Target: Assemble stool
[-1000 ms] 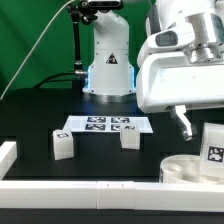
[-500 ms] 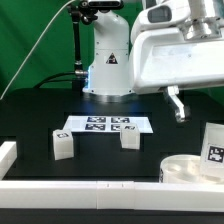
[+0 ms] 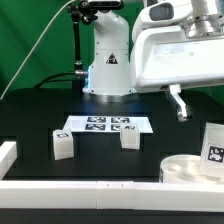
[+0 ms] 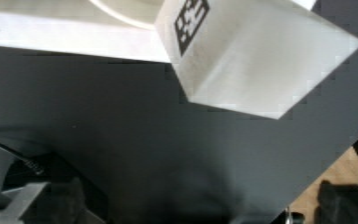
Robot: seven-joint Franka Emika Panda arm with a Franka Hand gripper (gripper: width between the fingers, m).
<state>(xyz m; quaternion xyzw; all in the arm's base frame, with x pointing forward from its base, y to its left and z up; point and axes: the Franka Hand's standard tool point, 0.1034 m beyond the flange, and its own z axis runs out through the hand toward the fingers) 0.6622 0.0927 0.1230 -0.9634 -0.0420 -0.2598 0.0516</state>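
The stool's round white seat [image 3: 188, 168] lies at the exterior view's lower right, against the front rail. A tagged white leg [image 3: 213, 147] stands on the seat, and the wrist view shows this leg [image 4: 243, 52] close up with the seat's rim [image 4: 126, 10] behind it. Two more legs [image 3: 63, 145] [image 3: 130, 139] stand near the middle of the black table. My gripper [image 3: 179, 108] hangs above the seat and the right leg, well clear of both. It is open, its fingers wide apart, with only bare table between them.
The marker board [image 3: 105, 125] lies flat behind the two middle legs. A long white border rail [image 3: 90, 190] runs along the front, with a short piece [image 3: 7, 153] at the left. The robot's base [image 3: 108, 65] stands at the back before a green curtain.
The gripper has risen from just above the seat and right leg to a higher spot. It has held still for the last half second. The parts have not moved.
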